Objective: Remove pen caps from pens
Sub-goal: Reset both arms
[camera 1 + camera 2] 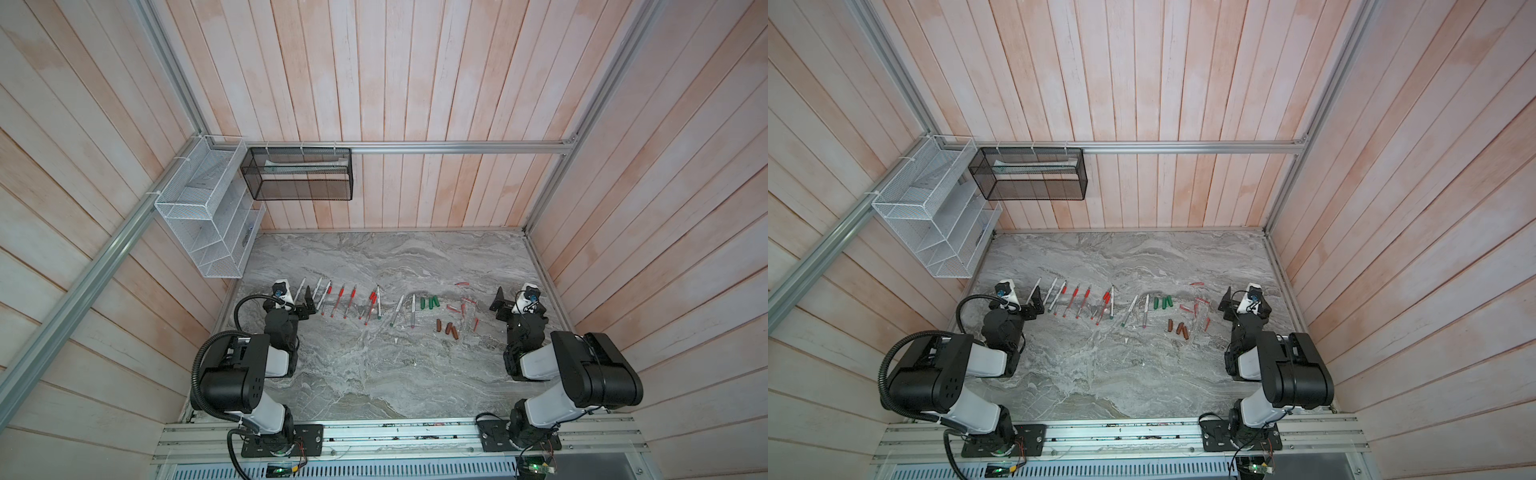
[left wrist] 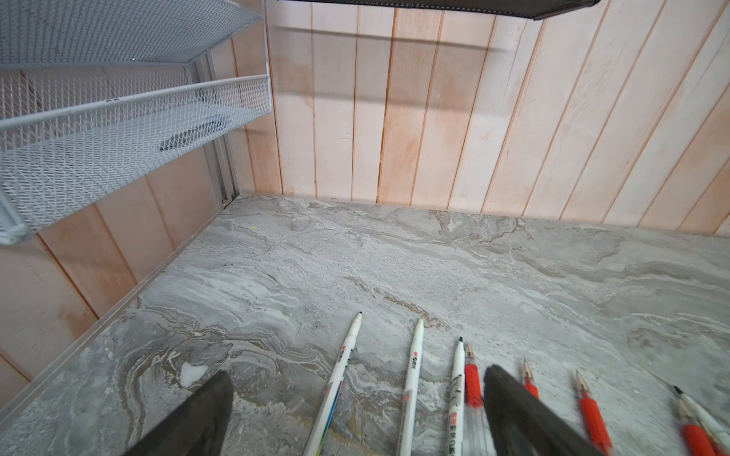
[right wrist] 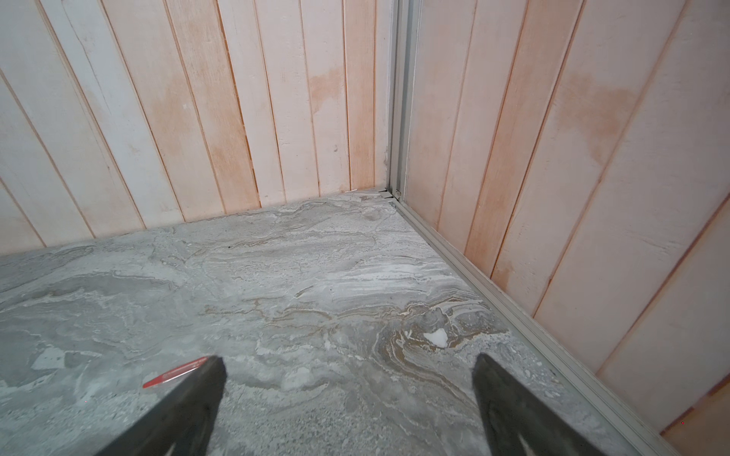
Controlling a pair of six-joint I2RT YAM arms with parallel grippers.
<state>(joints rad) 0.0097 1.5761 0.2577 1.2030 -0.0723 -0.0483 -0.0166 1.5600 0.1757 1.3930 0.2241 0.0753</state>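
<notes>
Both arms, left [image 1: 235,376] and right [image 1: 594,372], rise nearest the overhead lens. Pens [image 1: 340,296] lie in a loose row on the grey marble tabletop [image 1: 374,253], left of centre; those under the left wrist camera show bare tips. Rightward follow green pen caps [image 1: 429,302], brown pen caps [image 1: 449,328] and red pen caps [image 1: 453,308], in separate clusters. Left gripper [image 2: 357,373]: jaws spread wide, holding nothing, straddling three white markers [image 2: 411,375]; one finger [image 2: 513,410] covers part of a red-gripped pen [image 2: 529,385]. Right gripper [image 3: 347,359]: equally wide, empty, over bare table beside the red cluster; one red cap [image 3: 174,373] is nearly all visible beside a finger. White wire basket [image 1: 199,208] and black mesh basket [image 1: 299,174] hang on the walls. Pen lower ends are cropped.
</notes>
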